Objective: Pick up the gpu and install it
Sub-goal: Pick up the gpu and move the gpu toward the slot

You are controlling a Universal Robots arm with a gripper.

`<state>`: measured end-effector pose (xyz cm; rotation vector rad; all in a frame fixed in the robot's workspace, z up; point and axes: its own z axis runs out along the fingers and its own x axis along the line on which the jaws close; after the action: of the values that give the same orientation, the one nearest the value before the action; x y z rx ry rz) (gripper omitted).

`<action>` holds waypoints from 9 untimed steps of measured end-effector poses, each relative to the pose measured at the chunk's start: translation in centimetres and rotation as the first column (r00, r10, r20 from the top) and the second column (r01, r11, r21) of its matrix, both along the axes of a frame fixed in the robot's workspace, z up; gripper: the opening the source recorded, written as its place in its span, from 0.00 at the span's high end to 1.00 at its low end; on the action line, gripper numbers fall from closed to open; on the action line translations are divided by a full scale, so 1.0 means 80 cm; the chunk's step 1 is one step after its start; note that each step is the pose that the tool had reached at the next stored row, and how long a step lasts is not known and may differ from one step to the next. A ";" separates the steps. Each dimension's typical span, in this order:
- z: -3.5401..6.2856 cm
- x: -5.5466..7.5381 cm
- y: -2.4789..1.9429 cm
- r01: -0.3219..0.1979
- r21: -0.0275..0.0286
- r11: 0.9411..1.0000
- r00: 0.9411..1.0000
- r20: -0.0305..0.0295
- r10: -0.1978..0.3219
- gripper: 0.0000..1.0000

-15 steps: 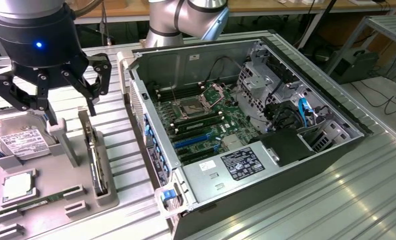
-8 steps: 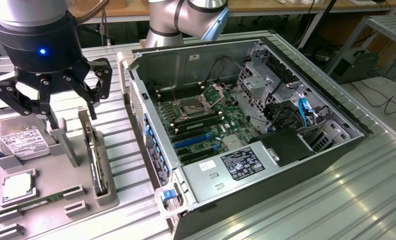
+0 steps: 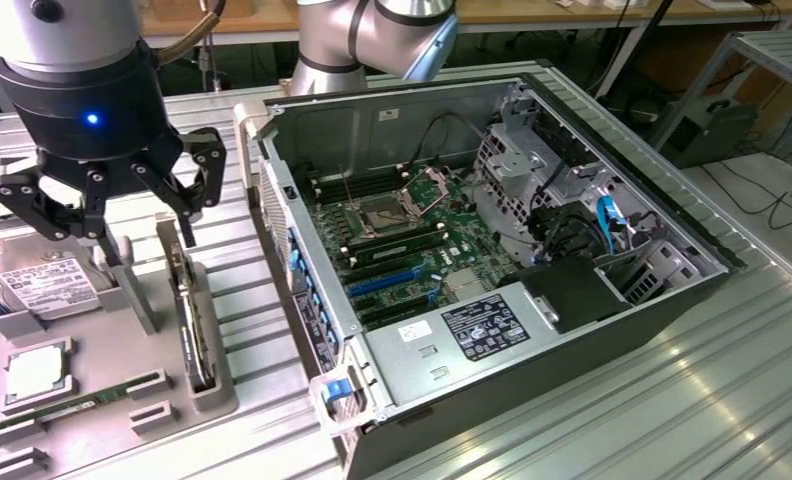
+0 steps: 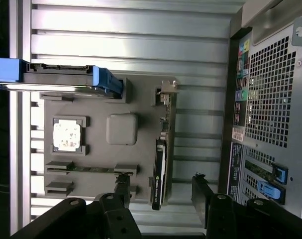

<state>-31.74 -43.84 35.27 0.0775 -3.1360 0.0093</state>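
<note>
The gpu [image 3: 191, 318] stands on its edge in a slot of the grey parts tray [image 3: 223, 395], at the exterior view's left beside the open computer case [image 3: 636, 310]. In the wrist view the gpu [image 4: 161, 159] shows as a thin dark card with its silver bracket at one end. My gripper [image 3: 143, 232] hangs open a little above the gpu's far end, holding nothing. The wrist view shows my gripper [image 4: 160, 191] with one black finger on each side of the card, not touching it. Blue expansion slots [image 3: 385, 285] lie on the motherboard inside the case.
The tray also holds a silver hard drive [image 3: 47, 286], a square processor [image 3: 33, 372] and a narrow memory stick [image 3: 83, 405]. A grey post [image 3: 129, 290] stands just beside the gpu. The case's rear panel [image 4: 270, 99] is close to the tray. Everything rests on a ribbed metal table [image 3: 716, 400].
</note>
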 end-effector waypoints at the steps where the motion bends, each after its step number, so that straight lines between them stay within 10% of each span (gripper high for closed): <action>1: -0.001 0.000 -0.0002 0.000 0.000 1.000 1.000 0.000 0.000 0.38; 9: -0.005 0.000 -0.0012 -0.003 0.000 1.000 1.000 0.000 0.003 0.38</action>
<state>-31.74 -43.94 34.88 0.0824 -3.1360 0.0094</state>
